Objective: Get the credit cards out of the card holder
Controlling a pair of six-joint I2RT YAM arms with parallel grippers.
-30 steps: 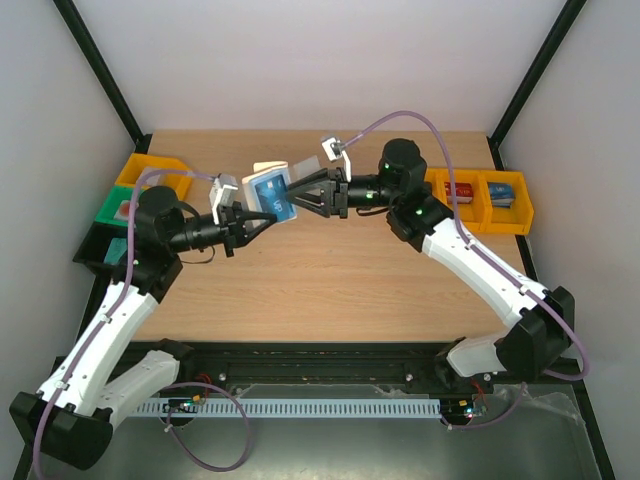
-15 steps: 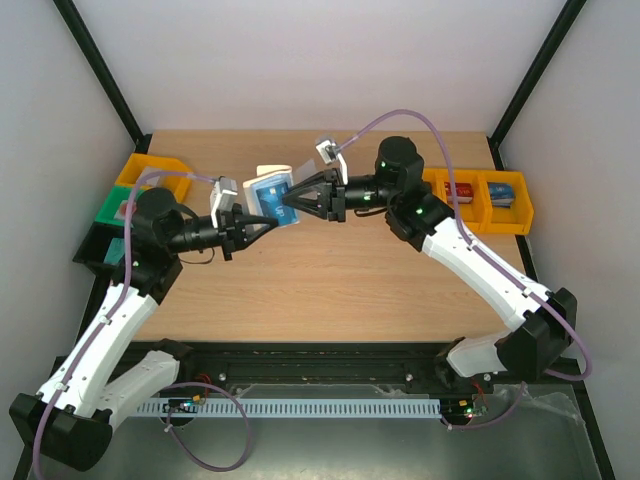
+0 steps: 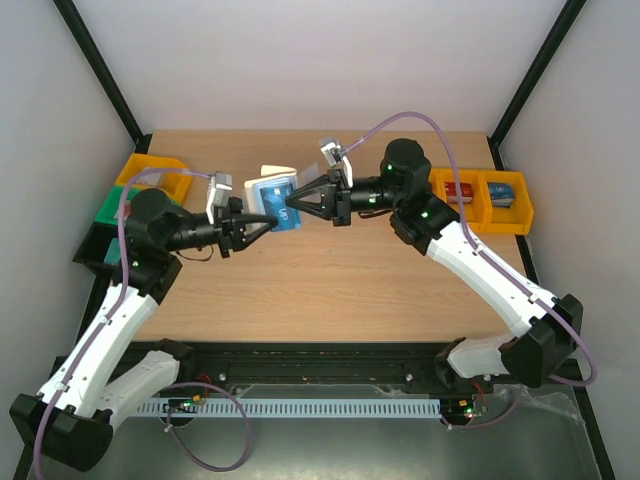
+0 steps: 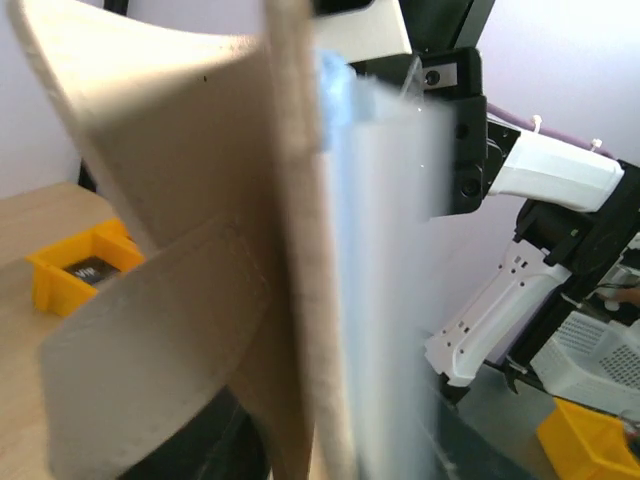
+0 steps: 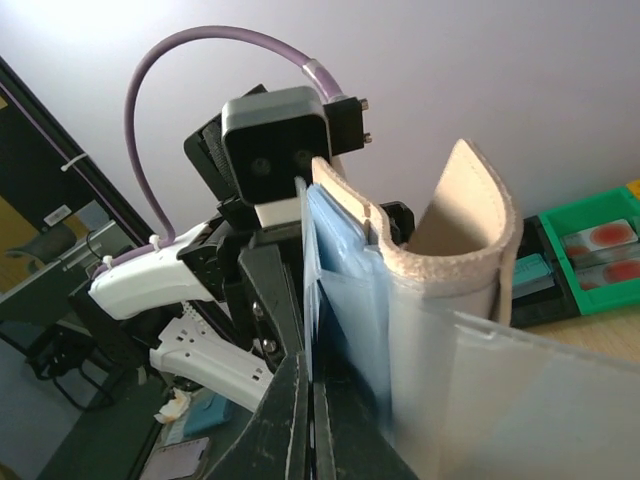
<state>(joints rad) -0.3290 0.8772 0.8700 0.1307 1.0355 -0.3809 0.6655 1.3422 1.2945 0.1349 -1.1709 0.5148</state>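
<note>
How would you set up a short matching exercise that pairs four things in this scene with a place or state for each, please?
Column one:
1. card holder
2. green bin
3. pair of yellow bins
4. right gripper

Column two:
A. at the right edge of the table
B. shut on the holder's blue inside
C. held up in the air over the middle of the table
D. at the left edge of the table

Pairs: 1-C, 2-D, 3-A, 4-B.

The card holder [image 3: 272,196] hangs above the worktop [image 3: 320,290], toward 10 to 11 o'clock from its middle. The left pincer [image 3: 262,228] is at its 7 o'clock and the right pincer [image 3: 292,203] at its 3 o'clock. On the worktop, the left bins [image 3: 150,172] sit at 9 o'clock and the right bins [image 3: 485,200] at 3 o'clock.
</note>
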